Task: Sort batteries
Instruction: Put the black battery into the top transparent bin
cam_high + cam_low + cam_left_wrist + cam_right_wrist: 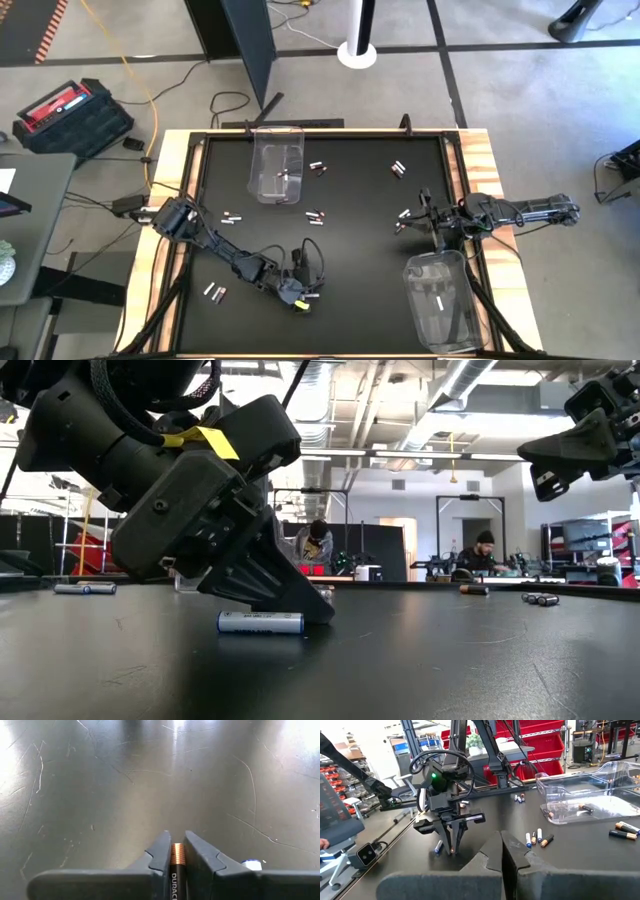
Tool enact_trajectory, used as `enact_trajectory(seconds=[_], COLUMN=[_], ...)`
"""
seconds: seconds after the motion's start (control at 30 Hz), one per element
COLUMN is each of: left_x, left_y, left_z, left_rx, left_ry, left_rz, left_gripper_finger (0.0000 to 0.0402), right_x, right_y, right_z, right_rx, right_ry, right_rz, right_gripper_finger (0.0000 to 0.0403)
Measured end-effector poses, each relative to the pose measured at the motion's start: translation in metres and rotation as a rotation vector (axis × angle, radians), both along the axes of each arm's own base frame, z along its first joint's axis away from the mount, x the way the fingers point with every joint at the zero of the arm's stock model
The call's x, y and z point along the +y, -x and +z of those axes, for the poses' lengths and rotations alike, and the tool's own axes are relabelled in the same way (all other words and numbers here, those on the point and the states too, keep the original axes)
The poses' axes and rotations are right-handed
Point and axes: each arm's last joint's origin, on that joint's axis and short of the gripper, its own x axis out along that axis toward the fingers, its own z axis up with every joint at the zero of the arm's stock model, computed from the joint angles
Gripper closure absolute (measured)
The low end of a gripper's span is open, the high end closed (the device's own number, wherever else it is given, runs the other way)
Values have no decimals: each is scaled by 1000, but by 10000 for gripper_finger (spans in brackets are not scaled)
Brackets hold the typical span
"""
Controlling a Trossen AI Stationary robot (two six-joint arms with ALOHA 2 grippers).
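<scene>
Gripping a dark copper-topped battery (pixel 177 862) between its fingers, left hand (pixel 297 297) low at the surface's (pixel 350 240) near edge | white battery (pixel 260 622) lying just beside it | right hand (pixel 425 207) clenched empty, raised at right | other batteries (pixel 316 215) scattered mid-surface | far clear bin (pixel 277 160) holding a few cells

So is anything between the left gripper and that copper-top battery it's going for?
No. The left gripper already has the copper-top battery between its fingers. A white battery lies right beside it on the table, not in the way.
</scene>
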Motion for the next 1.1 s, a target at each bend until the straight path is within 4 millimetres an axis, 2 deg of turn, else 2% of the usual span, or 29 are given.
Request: enact_trajectory(seconds=[0.13, 0.27, 0.37, 0.5, 0.6, 0.7, 0.8, 0.97, 1.1], left_x=[0, 3, 13, 36, 63, 98, 137, 202, 246], left_y=[-1, -3, -5, -7, -2, 9, 26, 53, 68], left_z=[5, 22, 47, 97, 133, 172, 199, 219, 211], left_rx=[-28, -87, -133, -253, -320, -401, -432, -437, -354], left_ry=[13, 8, -33, -40, -33, -39, -78, -139, -69], left_rz=[-1, -11, -19, 21, 88, 208, 362, 650, 771], left_gripper_finger=[358, 357, 357, 357, 357, 357, 357, 356, 356], right_x=[0, 0, 0, 0, 0, 0, 0, 0, 0], right_y=[0, 0, 0, 0, 0, 0, 0, 0, 0], right_z=[0, 0, 0, 0, 0, 0, 0, 0, 0], right_rx=[0, 1, 0, 0, 0, 0, 0, 1, 1], right_ry=[0, 0, 0, 0, 0, 0, 0, 0, 0], right_rz=[0, 0, 0, 0, 0, 0, 0, 0, 0], right_gripper_finger=[392, 392, 392, 392, 392, 392, 392, 392, 392])
